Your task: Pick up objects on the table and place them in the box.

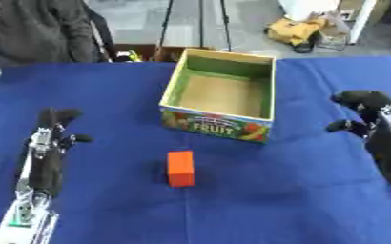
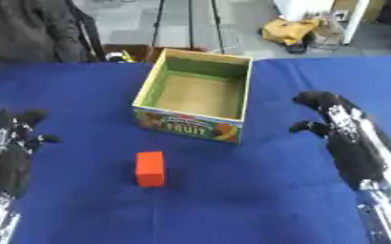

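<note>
One orange block [image 1: 180,168] stands on the blue tabletop [image 1: 257,200], just in front of the box [image 1: 220,95] and apart from it. The box is open at the top, green inside with a brown floor, nothing in it, and its near wall reads FRUIT. The left robot hand [image 1: 53,128] rests at the left, well apart from the block, fingers relaxed and holding nothing. The right robot hand [image 2: 328,116] lies at the right, beside the box, fingers likewise released, grasping nothing.
</note>
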`<state>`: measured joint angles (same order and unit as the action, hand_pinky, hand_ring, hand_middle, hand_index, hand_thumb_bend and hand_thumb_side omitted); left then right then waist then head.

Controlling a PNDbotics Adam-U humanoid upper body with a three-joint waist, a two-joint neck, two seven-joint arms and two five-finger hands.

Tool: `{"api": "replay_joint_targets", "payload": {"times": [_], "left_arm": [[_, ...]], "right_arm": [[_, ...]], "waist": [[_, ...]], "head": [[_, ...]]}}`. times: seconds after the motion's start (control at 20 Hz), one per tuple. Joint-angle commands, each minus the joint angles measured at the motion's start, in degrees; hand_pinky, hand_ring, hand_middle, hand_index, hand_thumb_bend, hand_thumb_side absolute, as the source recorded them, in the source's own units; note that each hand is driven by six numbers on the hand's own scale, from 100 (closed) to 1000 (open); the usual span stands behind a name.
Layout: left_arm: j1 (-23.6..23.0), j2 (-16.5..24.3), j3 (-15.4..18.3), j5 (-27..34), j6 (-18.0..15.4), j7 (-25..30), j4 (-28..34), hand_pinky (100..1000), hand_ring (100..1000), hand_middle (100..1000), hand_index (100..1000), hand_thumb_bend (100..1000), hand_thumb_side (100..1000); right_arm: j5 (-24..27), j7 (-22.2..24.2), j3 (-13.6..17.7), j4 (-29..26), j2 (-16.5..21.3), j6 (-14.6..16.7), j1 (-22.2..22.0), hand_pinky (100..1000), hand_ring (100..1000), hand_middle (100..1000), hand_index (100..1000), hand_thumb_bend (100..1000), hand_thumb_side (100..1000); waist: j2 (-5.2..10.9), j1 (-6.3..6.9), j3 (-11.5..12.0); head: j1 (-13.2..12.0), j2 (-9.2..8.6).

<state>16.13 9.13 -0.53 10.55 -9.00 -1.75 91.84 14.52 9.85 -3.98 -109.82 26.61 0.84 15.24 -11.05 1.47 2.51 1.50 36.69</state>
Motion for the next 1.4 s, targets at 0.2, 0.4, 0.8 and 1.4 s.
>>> {"api": "replay_joint_targets", "payload": {"times": [0.2,0.4,0.8,1.4], "left_arm": [[0.8,1.0,-0.9,-0.2,0.1,0.7,1.1,548,910,692,725,703,804],[1.4,0.9,-1.4,-0.1,0.3,1.2,1.2,549,910,692,725,704,803],[2.1,0.7,-2.0,0.1,0.5,1.8,1.3,548,910,691,724,706,803],[2.9,0.0,-2.6,0.4,0.7,2.5,1.3,547,909,691,724,709,803]], "right_arm": [[-5.8,5.5,-5.4,3.5,10.3,3.0,8.1,625,971,785,818,100,526],[-9.6,9.4,-11.1,9.6,12.3,2.8,14.3,688,1000,833,861,126,521],[-17.3,17.1,-18.4,22.1,7.1,3.1,24.6,756,1000,875,892,254,527],[-28.6,27.4,-16.9,40.2,-1.9,12.3,30.5,757,1000,877,902,388,549]], "waist": [[1.1,0.04,1.6],[0.9,-0.03,3.5],[0.3,0.06,5.6],[-0.33,0.28,8.0]], "head": [[2.3,-0.91],[4.1,-1.36],[6.4,-2.42],[9.1,-3.73]]}}
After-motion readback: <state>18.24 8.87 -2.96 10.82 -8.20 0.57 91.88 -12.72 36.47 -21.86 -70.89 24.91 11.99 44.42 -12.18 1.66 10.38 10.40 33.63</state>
